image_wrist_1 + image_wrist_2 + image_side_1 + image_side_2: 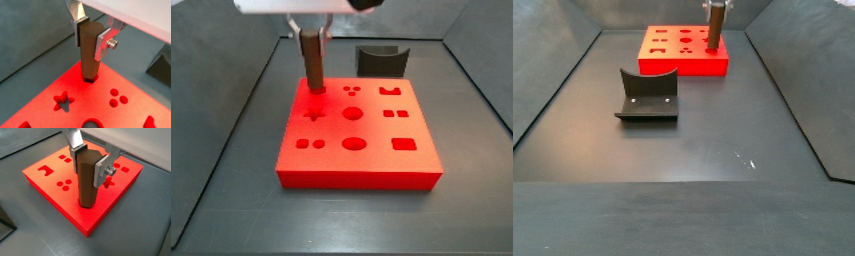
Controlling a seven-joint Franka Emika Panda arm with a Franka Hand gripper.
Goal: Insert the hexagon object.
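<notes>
My gripper [91,159] clamps the slim dark brown hexagon peg [85,180] upright, tip just over red block [47,183] hole. Keep vertical, press straight down gently.

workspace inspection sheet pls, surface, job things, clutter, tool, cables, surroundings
surface: dark grey floor, bare apart from the items below
job's things: hexagon object upright, its lower end just over the top face of the red block, near one corner
clutter: dark grey curved holder standing apart from the block
grippers: the tool is above the block, its silver fingers shut on the peg's upper part
cables: nothing seen
surroundings: dark sloped walls around the floor
</notes>
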